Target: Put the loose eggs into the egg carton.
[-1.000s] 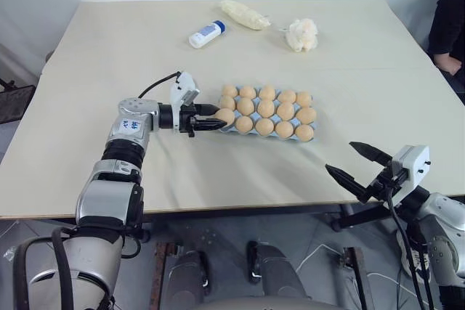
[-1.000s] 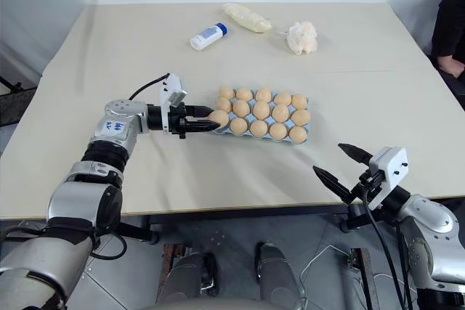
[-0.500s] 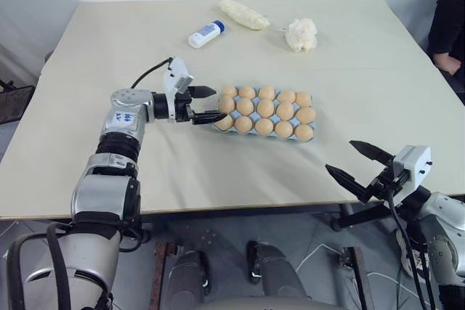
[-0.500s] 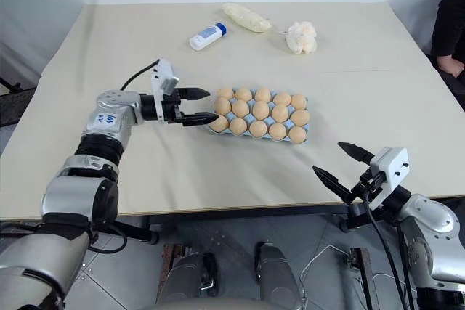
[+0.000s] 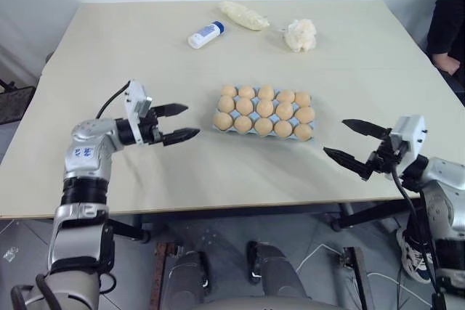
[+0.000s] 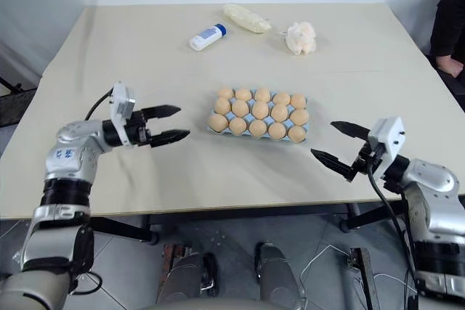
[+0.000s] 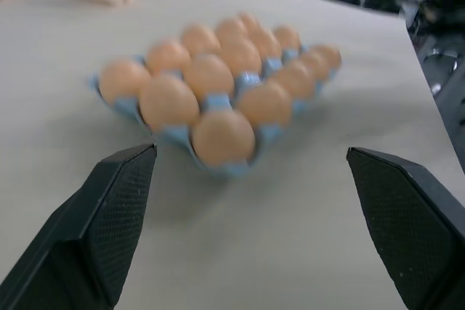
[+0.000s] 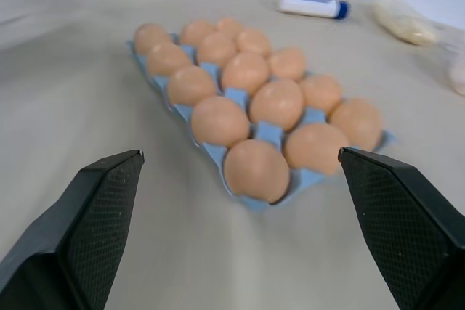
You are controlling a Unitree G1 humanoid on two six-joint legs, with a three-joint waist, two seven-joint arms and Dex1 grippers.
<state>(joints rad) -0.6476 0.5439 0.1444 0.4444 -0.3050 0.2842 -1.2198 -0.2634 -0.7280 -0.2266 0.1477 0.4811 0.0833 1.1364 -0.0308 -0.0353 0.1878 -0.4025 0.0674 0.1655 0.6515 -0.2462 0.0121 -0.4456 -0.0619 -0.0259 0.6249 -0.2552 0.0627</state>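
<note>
Black two-fingered tools nearest: left tool (image 5: 173, 122) and right tool (image 5: 354, 141), both spread wide, empty, level, aimed inward at the egg carton (image 5: 219, 126). Both still moving, the left backing away, likely because no cup looks vacant. Mid-desk (image 5: 109, 56), light blue carton between them, eggs (image 5: 264, 110) in all fifteen cups. Farther back, well apart: white bottle (image 5: 206, 34), cream packet (image 5: 244, 14), lumpy wad (image 5: 301, 35). Nothing blocking.

Eggs (image 5: 266, 109), tan-orange: fifteen, all seated in cups.
Egg carton (image 5: 216, 125), light blue: one.
Bottle (image 5: 206, 34), white with blue cap: one.
Cream lumpy wad (image 5: 301, 35): one.
Pale wrapped bundle (image 5: 245, 14): one.
Pincers: two.
</note>
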